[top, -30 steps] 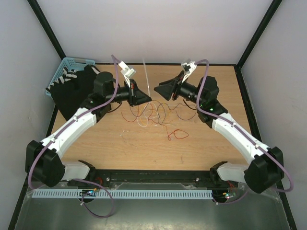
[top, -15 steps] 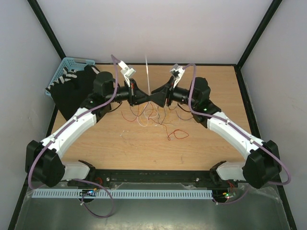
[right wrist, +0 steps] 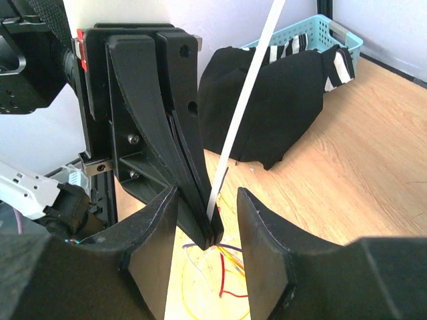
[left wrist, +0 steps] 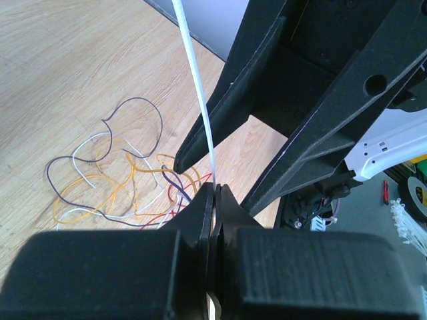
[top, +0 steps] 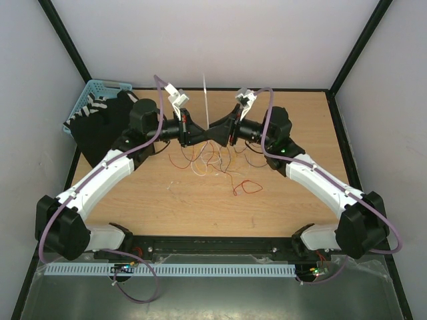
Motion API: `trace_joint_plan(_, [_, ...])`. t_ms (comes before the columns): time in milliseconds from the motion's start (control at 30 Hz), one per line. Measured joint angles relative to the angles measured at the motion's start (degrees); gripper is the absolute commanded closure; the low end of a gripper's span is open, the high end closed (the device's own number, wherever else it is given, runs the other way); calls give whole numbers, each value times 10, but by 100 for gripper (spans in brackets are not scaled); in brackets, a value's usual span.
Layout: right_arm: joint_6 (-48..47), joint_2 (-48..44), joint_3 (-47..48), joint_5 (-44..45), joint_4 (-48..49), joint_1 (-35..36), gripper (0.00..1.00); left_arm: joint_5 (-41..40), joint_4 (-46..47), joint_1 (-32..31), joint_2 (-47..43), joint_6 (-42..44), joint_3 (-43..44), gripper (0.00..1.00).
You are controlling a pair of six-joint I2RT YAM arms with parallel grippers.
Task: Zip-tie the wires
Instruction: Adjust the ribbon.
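Observation:
The zip tie (top: 205,100) is a thin white strip standing nearly upright, its lower end pinched in my left gripper (top: 207,136), which is shut on it. In the left wrist view the zip tie (left wrist: 197,87) rises from the closed left gripper (left wrist: 215,188). My right gripper (right wrist: 207,193) is open, and its two fingers straddle the left gripper's tips and the zip tie (right wrist: 247,100) without touching the strip. The wires (top: 212,160) lie in a loose red, orange, purple and white tangle on the table below both grippers, and also show as wires (left wrist: 113,180) and wires (right wrist: 217,283).
A blue basket (top: 90,97) sits at the far left corner with a black cloth (top: 100,130) spilling out of it onto the table; from the right wrist they show as the basket (right wrist: 320,30) and cloth (right wrist: 273,100). A separate red wire loop (top: 250,187) lies nearer the front.
My right gripper has shifted slightly left to meet the left gripper, so its fingers now enclose the left tips and the zip tie. The left arm and strip stayed still.

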Motion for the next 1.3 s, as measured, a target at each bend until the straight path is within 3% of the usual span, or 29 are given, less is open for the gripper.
trace_joint_plan(300, [6,-4,6,19,3,-4,50,0,5,0,0,-4,0,100])
trace_joint_plan(700, [35,-3,6,27,23,-9,66,6,8,-1,0,-9,0,100])
trace_joint_plan(933, [40,1,6,30,33,-9,67,10,10,-1,0,-9,0,100])
trace_joint_plan(1033, [42,6,6,27,37,-9,75,10,10,-1,0,-9,0,100])
trace_joint_plan(1133, [46,14,8,20,39,-9,98,10,11,-1,0,-9,0,100])
trace_joint_plan(1300, [50,17,15,19,39,-9,100,9,13,-1,1,-10,0,100])
